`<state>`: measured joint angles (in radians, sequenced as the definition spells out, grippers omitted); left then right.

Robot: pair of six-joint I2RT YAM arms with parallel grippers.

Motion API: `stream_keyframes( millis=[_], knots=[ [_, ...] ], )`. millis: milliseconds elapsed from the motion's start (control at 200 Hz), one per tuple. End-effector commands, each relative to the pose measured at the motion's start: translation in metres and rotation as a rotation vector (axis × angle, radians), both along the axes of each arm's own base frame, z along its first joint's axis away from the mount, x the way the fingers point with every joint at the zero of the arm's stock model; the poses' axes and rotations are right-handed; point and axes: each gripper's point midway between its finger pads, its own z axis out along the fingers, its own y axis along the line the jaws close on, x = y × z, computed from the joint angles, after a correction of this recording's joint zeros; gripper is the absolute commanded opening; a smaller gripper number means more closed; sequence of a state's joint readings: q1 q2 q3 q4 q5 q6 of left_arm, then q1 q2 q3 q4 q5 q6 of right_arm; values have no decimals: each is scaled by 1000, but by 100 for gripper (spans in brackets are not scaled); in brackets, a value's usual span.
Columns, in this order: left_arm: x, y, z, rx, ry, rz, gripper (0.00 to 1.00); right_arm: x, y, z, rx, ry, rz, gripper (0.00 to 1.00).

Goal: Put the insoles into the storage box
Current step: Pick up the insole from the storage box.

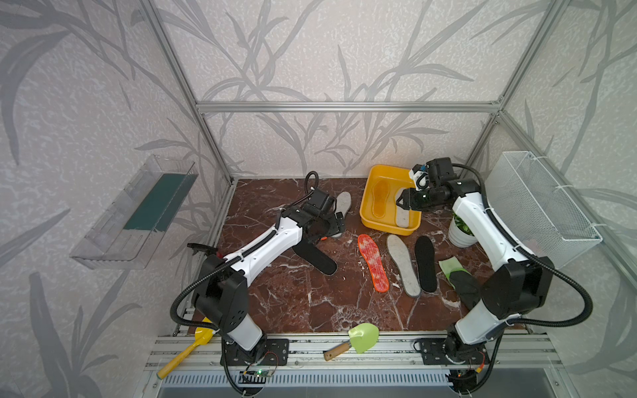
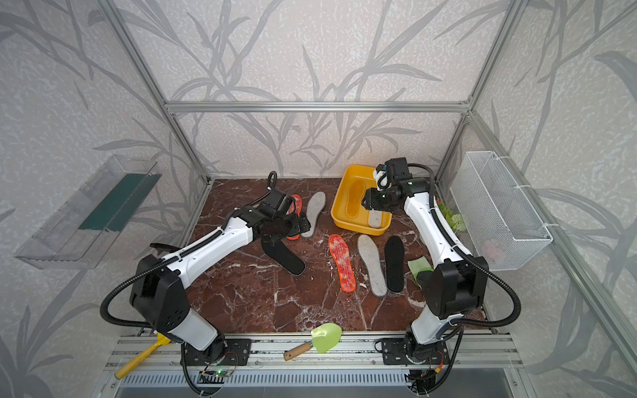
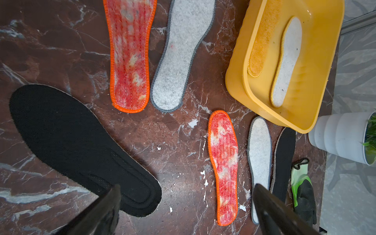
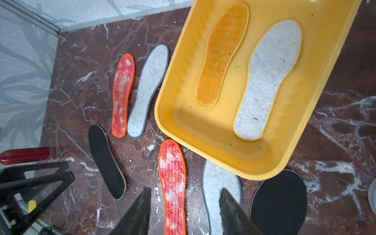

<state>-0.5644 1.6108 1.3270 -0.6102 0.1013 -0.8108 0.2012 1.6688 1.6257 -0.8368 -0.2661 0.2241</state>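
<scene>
The yellow storage box (image 1: 382,225) stands at the back right and holds a yellow-orange insole (image 1: 380,198) and a pale yellow-rimmed insole (image 4: 268,79). My right gripper (image 1: 401,200) hovers over the box, open and empty (image 4: 185,190). In front of the box lie a red-white insole (image 1: 373,262), a grey felt insole (image 1: 401,264) and a black insole (image 1: 425,263). My left gripper (image 3: 187,187) is open and empty, high above the table. Near it lie another black insole (image 3: 77,146), a red-white one (image 3: 129,61) and a grey one (image 3: 181,61).
A white plant pot (image 1: 460,234) and a green-black glove (image 1: 455,274) sit by the right arm. A green trowel (image 1: 360,339) and a yellow scoop (image 1: 188,349) lie on the front rail. A wire basket (image 1: 537,203) and a clear bin (image 1: 138,213) hang on the side walls.
</scene>
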Motion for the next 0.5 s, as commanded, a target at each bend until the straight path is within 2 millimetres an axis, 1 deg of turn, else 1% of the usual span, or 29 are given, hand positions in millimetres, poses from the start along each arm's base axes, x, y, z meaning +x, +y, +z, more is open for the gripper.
stream_keyframes(
  millis=[0, 135, 205, 290, 355, 375, 400, 445, 495],
  knots=[
    [-2, -1, 7, -43, -17, 9, 99, 9, -7, -18, -100, 37, -61, 54],
    [-3, -1, 9, -39, -19, -7, 99, 29, -16, -38, -169, 84, -129, 54],
    [-3, -1, 11, -47, -27, -9, 99, 42, -19, -48, -201, 102, -150, 54],
    [-3, -3, 15, -66, -46, -25, 99, 59, -20, -64, -238, 140, -162, 53],
    [-2, -6, 19, -88, -60, -48, 99, 72, -22, -72, -266, 153, -178, 51],
    [-2, -8, 20, -93, -65, -56, 99, 75, -23, -78, -278, 161, -186, 51],
    [-2, -9, 21, -99, -69, -63, 99, 81, -23, -79, -282, 159, -192, 50],
    [-2, -10, 23, -108, -73, -77, 99, 89, -23, -89, -294, 178, -193, 49],
    [-2, -12, 25, -112, -78, -91, 99, 97, -21, -94, -308, 195, -193, 49]
  ],
)
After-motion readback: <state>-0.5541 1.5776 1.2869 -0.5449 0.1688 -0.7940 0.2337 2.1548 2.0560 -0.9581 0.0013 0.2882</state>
